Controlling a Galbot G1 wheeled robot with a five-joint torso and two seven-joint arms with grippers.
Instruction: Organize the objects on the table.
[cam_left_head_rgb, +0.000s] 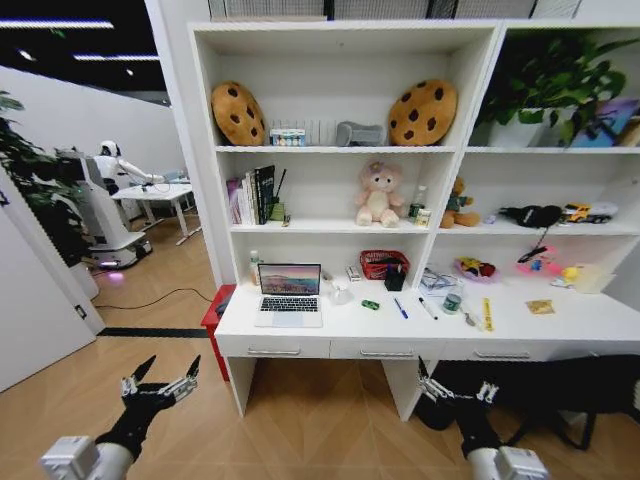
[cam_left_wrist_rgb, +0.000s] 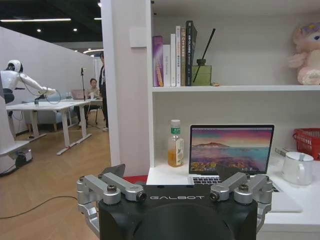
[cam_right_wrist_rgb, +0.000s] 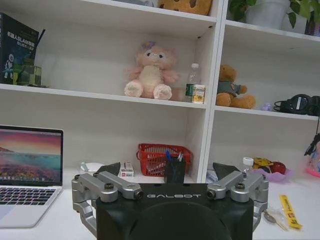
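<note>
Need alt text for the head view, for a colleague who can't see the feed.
A long white desk under white shelves holds an open laptop, a tiny green toy car and scattered pens. Both pincers hang low in front of it over the wood floor, clear of everything: the left pincer open, the right pincer open.

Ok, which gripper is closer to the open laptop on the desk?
Left. The left gripper hangs below and left of the laptop; the right gripper hangs farther off, below the desk's right half.
</note>
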